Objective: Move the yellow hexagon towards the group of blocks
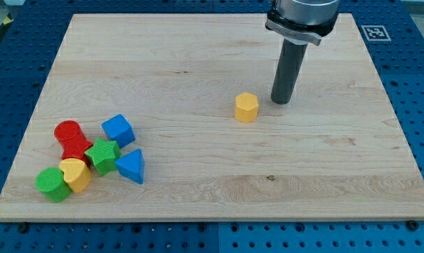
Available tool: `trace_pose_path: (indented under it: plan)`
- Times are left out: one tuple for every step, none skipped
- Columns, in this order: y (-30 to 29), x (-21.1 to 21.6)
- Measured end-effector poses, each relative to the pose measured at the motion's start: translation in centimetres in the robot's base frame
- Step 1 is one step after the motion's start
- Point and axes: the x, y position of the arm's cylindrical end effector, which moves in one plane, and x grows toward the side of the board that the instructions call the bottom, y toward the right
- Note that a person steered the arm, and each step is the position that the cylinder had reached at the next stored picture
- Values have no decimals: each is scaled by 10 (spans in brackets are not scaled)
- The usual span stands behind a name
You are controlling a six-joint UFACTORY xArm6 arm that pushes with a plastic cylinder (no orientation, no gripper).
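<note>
A yellow hexagon (246,107) stands alone near the middle of the wooden board (212,190). My tip (281,101) rests on the board just to the view's right of it, a small gap apart. At the view's lower left sits a group of blocks: a red cylinder-like block (71,138), a blue cube (118,130), a green star (102,155), a blue triangle (132,166), a yellow heart-like block (76,173) and a green cylinder (52,184).
The board lies on a blue perforated table (419,84). A fiducial tag (373,32) sits at the board's top right corner.
</note>
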Motion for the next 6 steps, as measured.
trace_pose_path:
  plan:
    - [-22, 0]
    - [-39, 0]
    - [-54, 5]
    - [-57, 15]
    - [-57, 27]
    - [-57, 44]
